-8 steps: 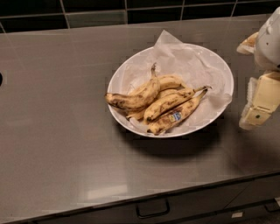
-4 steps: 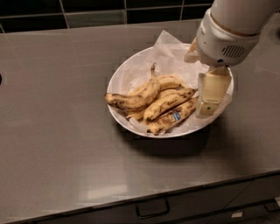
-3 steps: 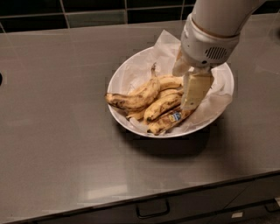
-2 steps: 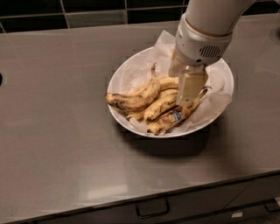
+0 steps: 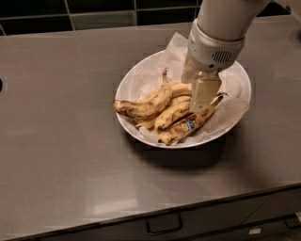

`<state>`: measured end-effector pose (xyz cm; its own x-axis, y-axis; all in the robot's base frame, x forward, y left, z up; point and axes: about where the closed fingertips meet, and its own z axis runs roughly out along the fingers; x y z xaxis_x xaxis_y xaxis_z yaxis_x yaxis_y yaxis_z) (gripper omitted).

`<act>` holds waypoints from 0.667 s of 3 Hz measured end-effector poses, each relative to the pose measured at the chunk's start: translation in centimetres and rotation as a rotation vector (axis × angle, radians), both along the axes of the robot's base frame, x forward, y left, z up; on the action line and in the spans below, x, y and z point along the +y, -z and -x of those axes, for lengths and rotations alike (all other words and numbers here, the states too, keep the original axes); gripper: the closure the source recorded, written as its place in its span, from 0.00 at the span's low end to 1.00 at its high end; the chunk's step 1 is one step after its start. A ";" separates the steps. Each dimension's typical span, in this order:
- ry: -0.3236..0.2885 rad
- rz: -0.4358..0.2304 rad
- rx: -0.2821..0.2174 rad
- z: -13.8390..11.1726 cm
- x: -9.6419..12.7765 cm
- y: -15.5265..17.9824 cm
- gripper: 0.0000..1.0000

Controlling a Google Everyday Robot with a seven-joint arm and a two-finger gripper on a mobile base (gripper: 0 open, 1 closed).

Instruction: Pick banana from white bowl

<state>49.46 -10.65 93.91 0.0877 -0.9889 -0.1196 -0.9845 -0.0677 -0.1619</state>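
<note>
The white bowl (image 5: 237, 75), lined with crumpled white paper, holds several bananas. The fairly straight speckled yellow banana (image 5: 170, 116) lies in the middle of the pile. In front of it lies a banana with a blue-white sticker (image 5: 188, 126). A strongly curved, brown-blotched banana (image 5: 143, 106) lies on the left. My gripper (image 5: 197, 90) hangs over the right part of the pile, pointing down with its fingers apart. Its cream fingertips (image 5: 204, 92) are just above the right ends of the bananas and hide them. It holds nothing.
The bowl stands on a dark grey counter (image 5: 61, 141). Black wall tiles (image 5: 94, 12) run along the back. A drawer with a handle (image 5: 163, 226) sits under the front edge. The white arm (image 5: 221, 28) rises up to the right.
My gripper came in from the right of the bowl, moved left over it and came down onto the right side of the banana pile. The bananas have not moved.
</note>
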 end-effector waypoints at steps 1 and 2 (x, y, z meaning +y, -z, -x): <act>0.000 0.006 0.011 -0.2 -0.2 0.7 0.42; -0.007 0.013 0.037 -0.2 0.0 2.1 0.42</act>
